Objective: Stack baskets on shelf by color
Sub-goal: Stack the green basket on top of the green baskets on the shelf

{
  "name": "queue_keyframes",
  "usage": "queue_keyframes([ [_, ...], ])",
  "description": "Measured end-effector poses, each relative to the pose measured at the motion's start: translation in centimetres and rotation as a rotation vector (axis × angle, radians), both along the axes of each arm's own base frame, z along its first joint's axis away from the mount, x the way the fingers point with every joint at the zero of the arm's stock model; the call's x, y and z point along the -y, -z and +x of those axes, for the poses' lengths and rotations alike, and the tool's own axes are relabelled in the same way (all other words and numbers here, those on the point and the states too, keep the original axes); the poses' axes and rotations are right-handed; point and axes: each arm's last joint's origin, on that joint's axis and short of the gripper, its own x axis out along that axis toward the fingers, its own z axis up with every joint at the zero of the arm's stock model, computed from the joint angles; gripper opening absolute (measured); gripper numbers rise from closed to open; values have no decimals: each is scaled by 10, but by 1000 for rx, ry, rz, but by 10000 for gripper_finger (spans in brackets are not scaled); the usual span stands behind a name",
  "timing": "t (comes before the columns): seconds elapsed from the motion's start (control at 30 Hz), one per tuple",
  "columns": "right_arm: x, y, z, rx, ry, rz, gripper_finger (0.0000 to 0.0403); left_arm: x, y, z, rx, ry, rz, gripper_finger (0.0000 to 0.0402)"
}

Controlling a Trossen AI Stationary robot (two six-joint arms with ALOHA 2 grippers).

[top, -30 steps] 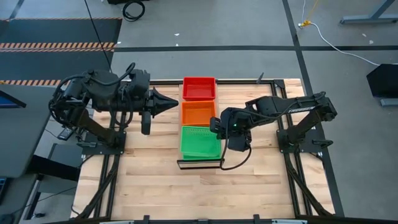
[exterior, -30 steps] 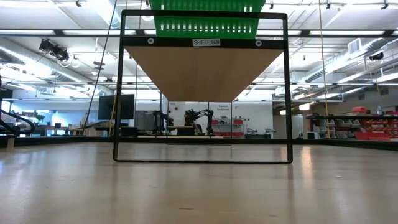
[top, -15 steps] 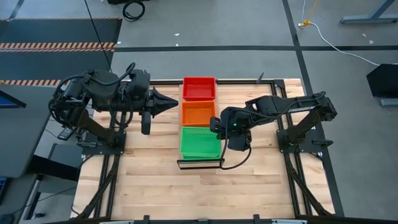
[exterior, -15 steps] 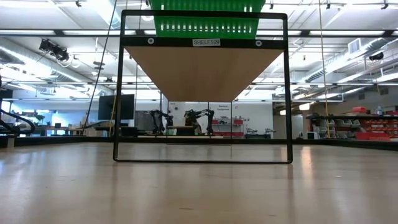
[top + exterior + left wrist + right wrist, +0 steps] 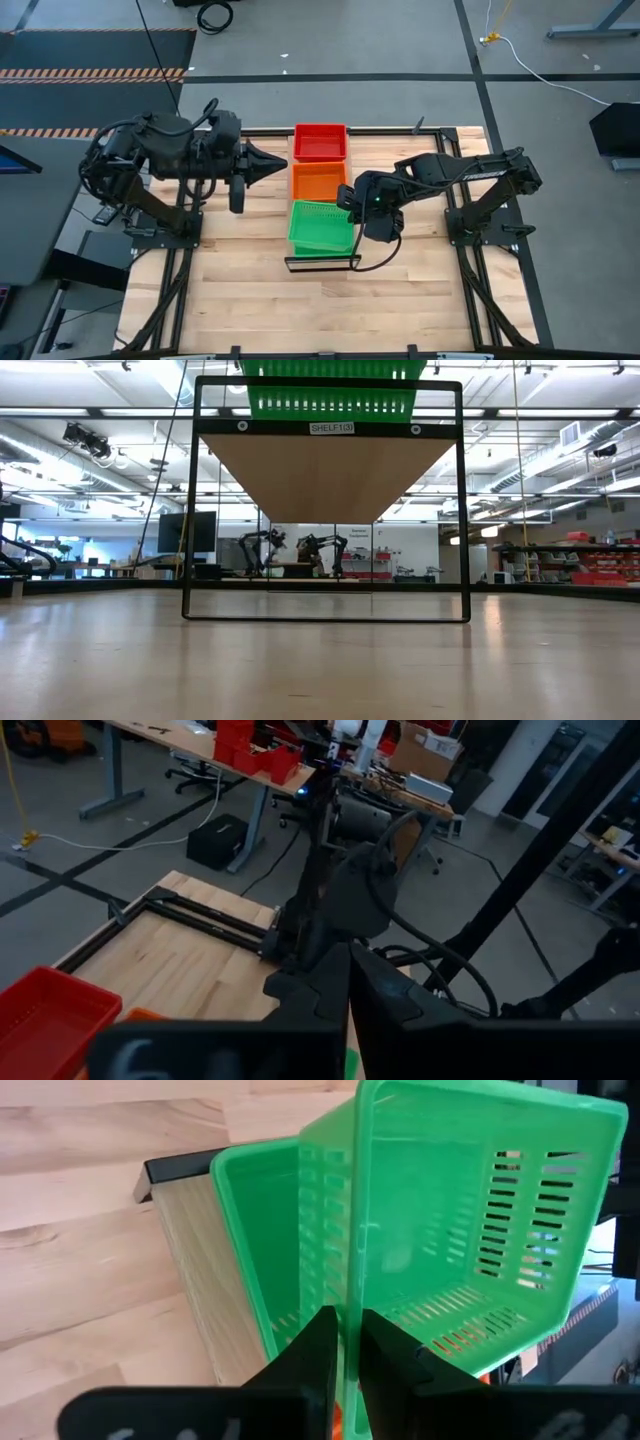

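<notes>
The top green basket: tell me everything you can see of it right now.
The top green basket is shallow, rectangular, of slotted green plastic. It sits tilted, not yet nested flat, over another green basket at the shelf's near end, beside the orange stack. The right tool pinches its side wall between both fingers.

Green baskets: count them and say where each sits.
2 visible. One green basket lies on the shelf at its near end; a second, tilted one is held by the right gripper over it. More may be nested underneath, hidden.
</notes>
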Motion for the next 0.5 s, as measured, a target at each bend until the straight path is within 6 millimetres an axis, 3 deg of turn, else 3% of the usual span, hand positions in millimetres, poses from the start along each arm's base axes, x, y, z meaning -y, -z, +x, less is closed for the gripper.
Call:
queue_keyframes([
  [0.5, -1, 0, 0, 0, -5, 12, 46, 2, 1, 1, 0, -28, 2, 14],
])
